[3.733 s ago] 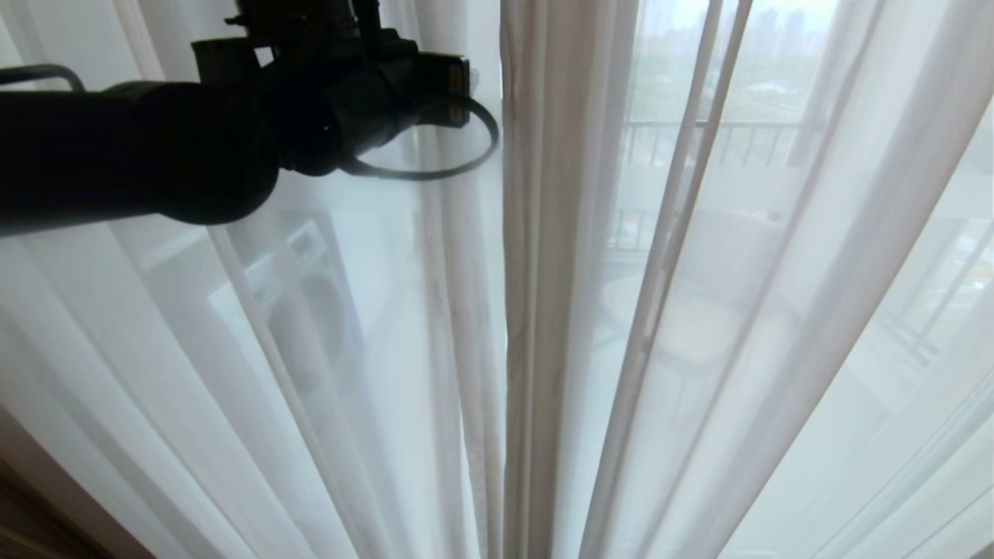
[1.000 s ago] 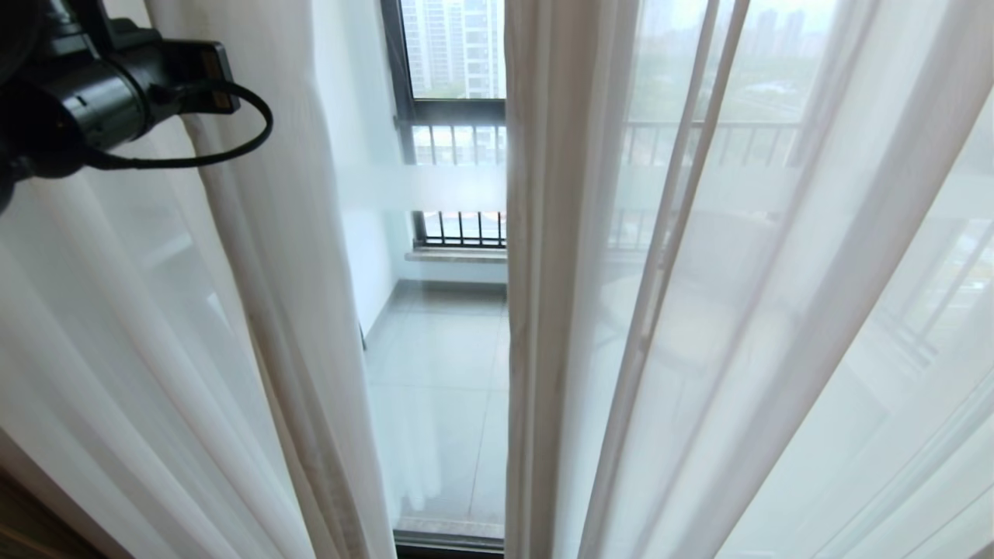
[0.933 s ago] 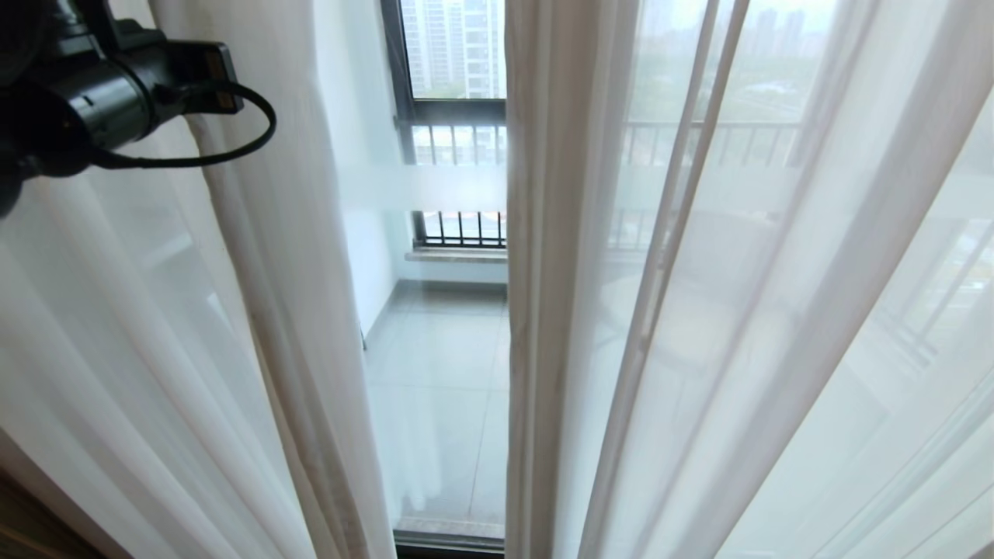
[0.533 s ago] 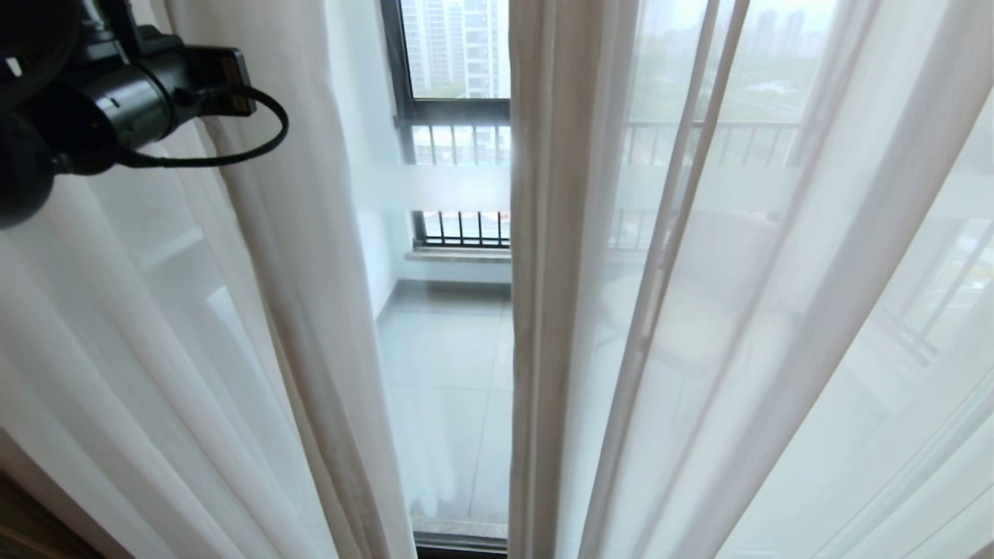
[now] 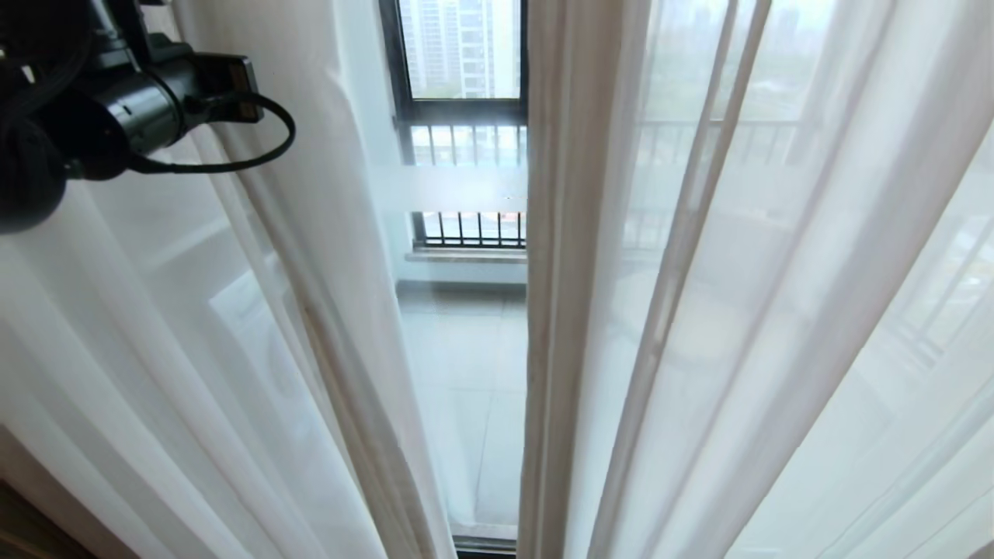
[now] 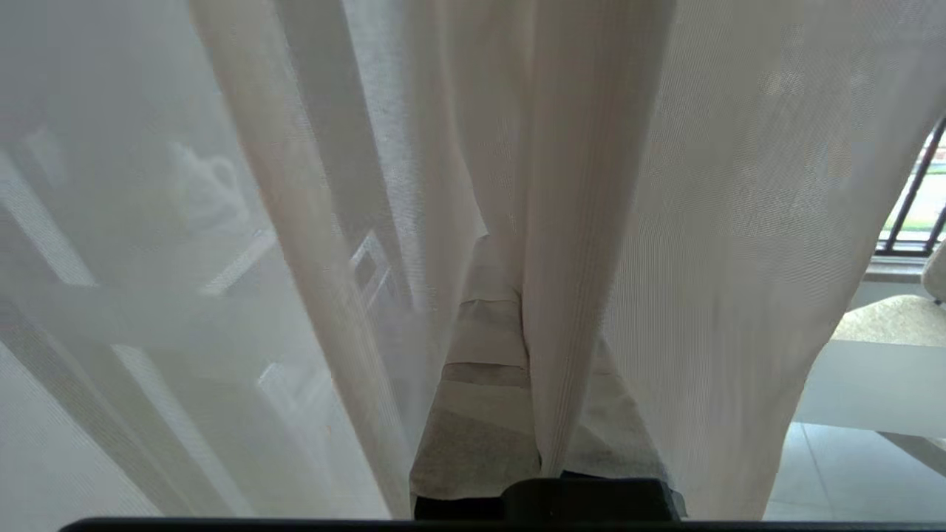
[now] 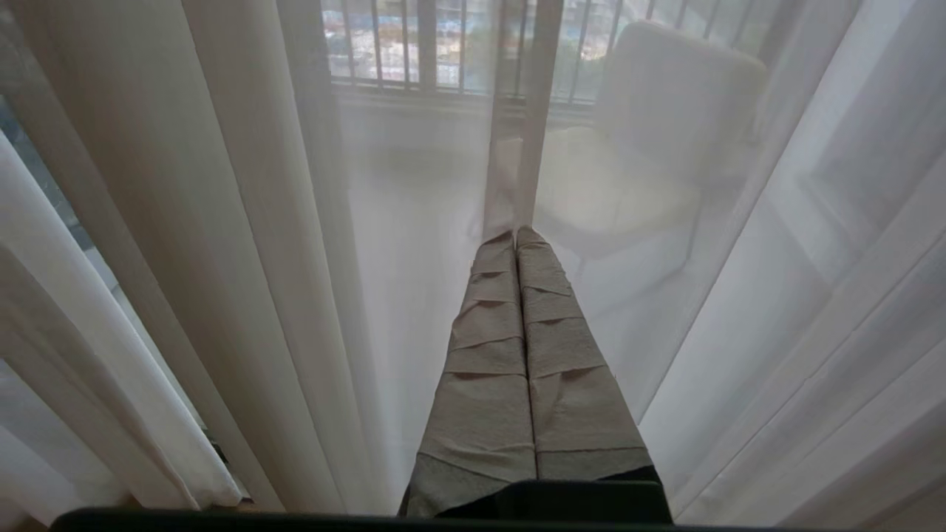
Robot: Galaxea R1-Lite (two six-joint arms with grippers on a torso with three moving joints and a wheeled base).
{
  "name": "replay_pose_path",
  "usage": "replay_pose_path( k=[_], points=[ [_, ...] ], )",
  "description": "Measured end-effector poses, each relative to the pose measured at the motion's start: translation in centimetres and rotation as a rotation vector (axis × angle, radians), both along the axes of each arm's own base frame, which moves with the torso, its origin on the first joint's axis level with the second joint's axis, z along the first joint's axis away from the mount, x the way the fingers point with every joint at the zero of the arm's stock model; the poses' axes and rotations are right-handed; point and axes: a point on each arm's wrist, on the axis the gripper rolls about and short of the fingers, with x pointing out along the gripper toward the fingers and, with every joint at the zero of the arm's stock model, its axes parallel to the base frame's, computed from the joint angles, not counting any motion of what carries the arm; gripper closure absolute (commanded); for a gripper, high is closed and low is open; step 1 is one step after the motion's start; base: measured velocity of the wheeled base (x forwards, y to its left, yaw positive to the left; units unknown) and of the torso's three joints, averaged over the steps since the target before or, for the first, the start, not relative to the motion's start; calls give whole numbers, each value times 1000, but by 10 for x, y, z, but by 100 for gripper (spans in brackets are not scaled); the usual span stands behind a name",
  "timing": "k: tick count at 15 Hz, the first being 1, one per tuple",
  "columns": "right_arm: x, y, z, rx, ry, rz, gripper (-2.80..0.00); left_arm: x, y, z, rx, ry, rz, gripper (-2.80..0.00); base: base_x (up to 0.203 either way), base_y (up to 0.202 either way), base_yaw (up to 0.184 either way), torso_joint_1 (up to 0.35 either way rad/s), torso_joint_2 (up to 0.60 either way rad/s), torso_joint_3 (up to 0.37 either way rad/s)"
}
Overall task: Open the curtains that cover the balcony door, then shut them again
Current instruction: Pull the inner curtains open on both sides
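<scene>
Two sheer white curtains hang before the balcony door (image 5: pixel 450 189), whose glass with its frosted band shows in the narrow gap between them. My left arm (image 5: pixel 116 116) reaches in from the upper left to the left curtain (image 5: pixel 326 256). In the left wrist view my left gripper (image 6: pixel 510 251) is shut on a fold of that curtain (image 6: pixel 569 222), with a taped finger (image 6: pixel 480 347) showing on each side of the fold. The right curtain (image 5: pixel 699 295) is held too. My right gripper (image 7: pixel 515 236) is shut and holds a thin fold of that curtain between its tips.
Beyond the glass lie the tiled balcony floor (image 5: pixel 474 373) and an outer black-framed window with a barred railing (image 5: pixel 466 229). A pale chair (image 7: pixel 665 111) shows through the right curtain. Dark wooden flooring (image 5: pixel 31 536) sits at the lower left.
My left arm has moved right with the left curtain's edge, and the gap over the glass has narrowed. The right curtain's edge has drifted slightly right. The right arm has begun to draw the right curtain to the right.
</scene>
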Motion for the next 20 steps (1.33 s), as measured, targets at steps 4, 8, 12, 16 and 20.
replay_pose_path(
  k=[4,8,12,16,20],
  points=[
    [0,0,0,0,0,0,0,0,-1,-1,0,5,-3,0,0,196,2,0,2,1],
    [0,0,0,0,0,0,0,1,3,-1,0,3,8,0,0,191,1,0,1,5],
    [0,0,0,0,0,0,0,0,7,0,-2,1,20,0,0,191,0,1,1,2],
    [0,0,0,0,0,0,0,-3,9,0,-2,2,25,0,0,193,2,4,1,2],
    [0,0,0,0,0,0,0,-10,11,-2,-14,9,25,0,0,192,2,2,2,4]
  ],
)
